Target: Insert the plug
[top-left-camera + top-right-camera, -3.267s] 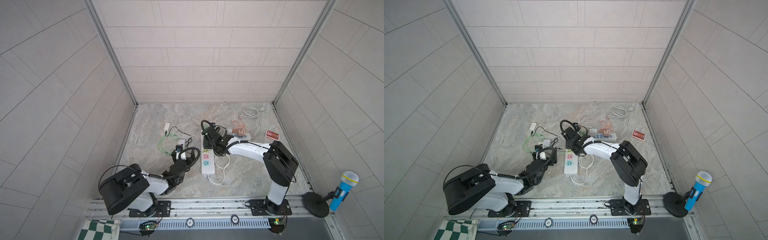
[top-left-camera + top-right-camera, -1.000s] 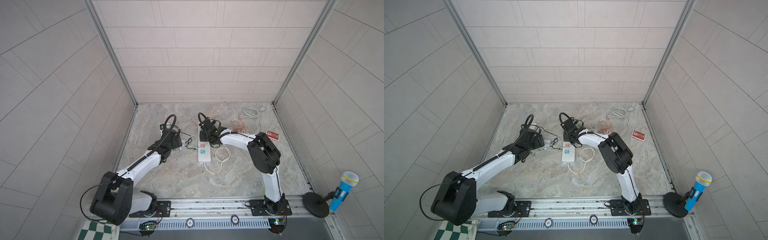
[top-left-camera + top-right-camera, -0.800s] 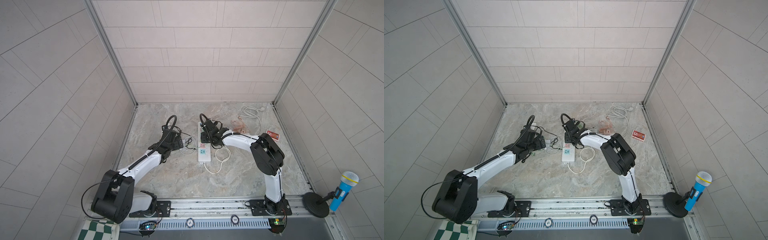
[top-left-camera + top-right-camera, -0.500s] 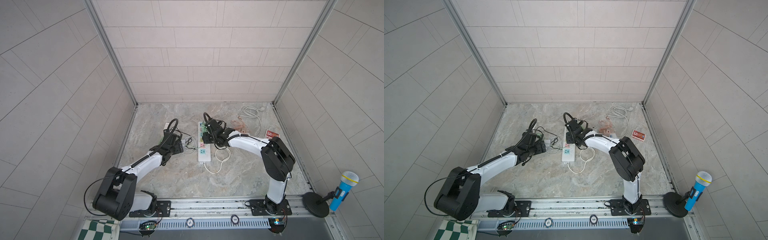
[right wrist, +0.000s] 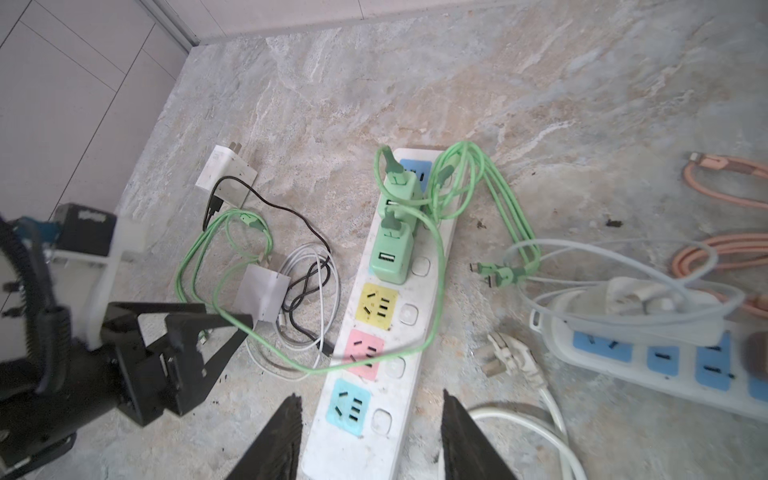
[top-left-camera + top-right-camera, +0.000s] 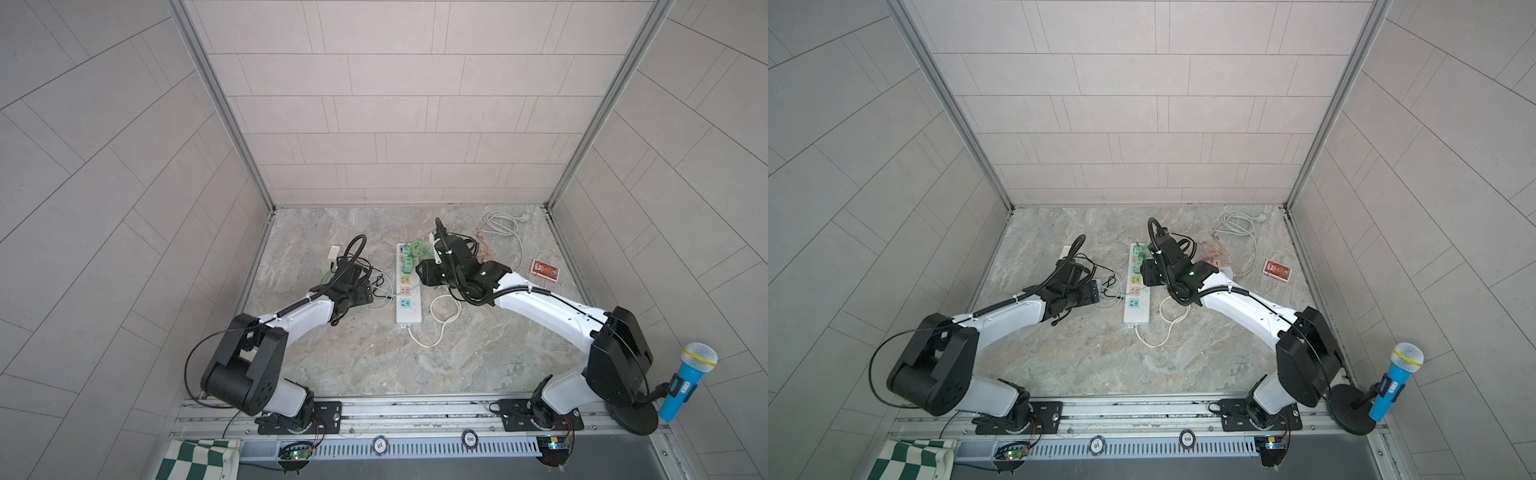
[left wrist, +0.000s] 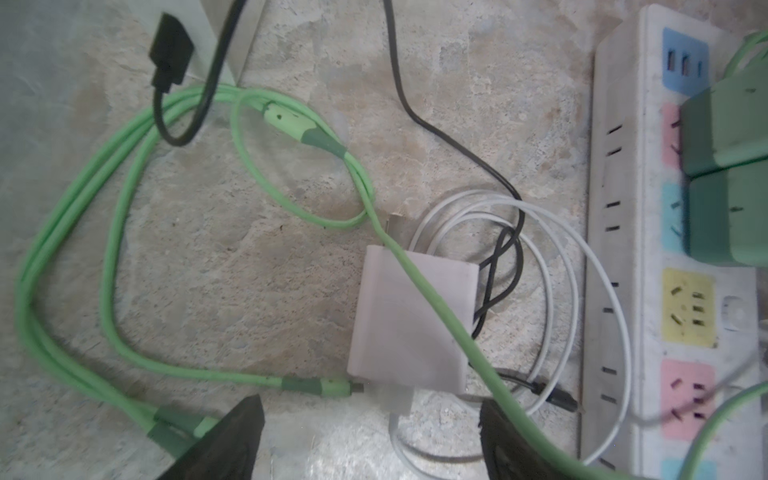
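The counter (image 6: 478, 357) is grey-beige veined stone with dark specks. A white strip (image 6: 408, 316) with coloured sockets lies lengthwise at its middle, and its white cord (image 5: 515, 415) loops at the near end. Just left of the strip lies a white charger (image 7: 411, 316) with a green cable (image 7: 432, 294) across it, among a white coil (image 7: 575, 291) and a black cable (image 7: 440, 129). Farther left lies a second charger (image 6: 334, 251). Right of the strip lie a green bundle (image 5: 519, 224), a blue-socket strip (image 5: 648, 357) and pink cables (image 5: 735, 165). A white cable (image 6: 498, 226) lies by the far right corner, with a red pack (image 6: 545, 270) near it.
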{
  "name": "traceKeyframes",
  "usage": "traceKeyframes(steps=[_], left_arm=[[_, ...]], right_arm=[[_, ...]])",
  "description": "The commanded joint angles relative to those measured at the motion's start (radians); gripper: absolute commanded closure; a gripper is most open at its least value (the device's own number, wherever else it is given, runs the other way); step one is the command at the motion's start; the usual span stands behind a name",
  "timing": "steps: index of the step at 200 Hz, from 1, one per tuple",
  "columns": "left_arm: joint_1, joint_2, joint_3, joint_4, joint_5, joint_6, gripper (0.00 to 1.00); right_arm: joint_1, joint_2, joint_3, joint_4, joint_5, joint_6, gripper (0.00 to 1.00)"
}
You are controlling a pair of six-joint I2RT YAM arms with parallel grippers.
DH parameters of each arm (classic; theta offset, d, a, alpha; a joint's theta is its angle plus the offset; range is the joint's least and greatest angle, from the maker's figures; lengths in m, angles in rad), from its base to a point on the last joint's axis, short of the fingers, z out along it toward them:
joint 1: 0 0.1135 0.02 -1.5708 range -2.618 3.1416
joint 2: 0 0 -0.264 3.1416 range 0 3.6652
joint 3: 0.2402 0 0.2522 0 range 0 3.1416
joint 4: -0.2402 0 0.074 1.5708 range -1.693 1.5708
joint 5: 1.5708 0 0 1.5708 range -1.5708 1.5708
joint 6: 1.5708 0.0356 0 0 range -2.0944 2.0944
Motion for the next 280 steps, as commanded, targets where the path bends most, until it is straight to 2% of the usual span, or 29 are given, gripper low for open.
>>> traceKeyframes(steps=[1, 35, 56, 77, 105, 127, 135, 143, 150, 164, 189, 242, 280], left_arm=[[-0.002, 0.060, 0.066, 0.001, -0.015, 0.026, 0.13], [-0.003, 0.137, 0.105, 0.043, 0.004, 0.024, 0.13], [-0.003, 0.194, 0.149, 0.015, 0.008, 0.034, 0.17], [-0.002, 0.217, 0.167, 0.016, 0.000, 0.042, 0.19], [-0.002, 0.213, 0.164, 0.020, -0.011, 0.046, 0.30], [-0.002, 0.208, 0.153, 0.027, -0.017, 0.043, 0.32], [-0.003, 0.214, 0.157, 0.024, -0.014, 0.044, 0.38], [-0.002, 0.217, 0.161, 0.023, -0.005, 0.047, 0.53], [0.000, 0.221, 0.161, 0.022, 0.004, 0.046, 0.63], [-0.001, 0.214, 0.158, 0.014, 0.026, 0.043, 0.74], [-0.002, 0.113, 0.110, -0.020, 0.045, 0.010, 0.87], [-0.004, -0.213, -0.038, -0.133, 0.186, -0.106, 0.89], [-0.004, -0.268, -0.109, -0.097, 0.347, -0.193, 0.89]], right_arm=[[0.004, -0.107, -0.066, -0.033, 0.018, -0.048, 0.47], [0.003, -0.293, -0.217, -0.020, 0.064, -0.054, 0.47], [0.001, -0.366, -0.275, -0.030, 0.068, -0.053, 0.47], [-0.001, -0.385, -0.299, -0.046, 0.063, -0.061, 0.47], [-0.001, -0.376, -0.325, -0.042, 0.013, -0.070, 0.47], [-0.001, -0.356, -0.354, -0.054, -0.038, -0.080, 0.48], [0.000, -0.352, -0.368, -0.051, -0.049, -0.078, 0.48], [0.000, -0.347, -0.385, -0.045, -0.061, -0.080, 0.48], [0.001, -0.344, -0.396, -0.039, -0.069, -0.078, 0.48], [0.005, -0.338, -0.416, -0.019, -0.091, -0.082, 0.48], [0.032, -0.308, -0.430, 0.016, -0.130, -0.097, 0.48], [0.167, -0.209, -0.414, 0.169, -0.162, -0.112, 0.49], [0.269, -0.209, -0.441, 0.367, -0.131, -0.102, 0.50]])
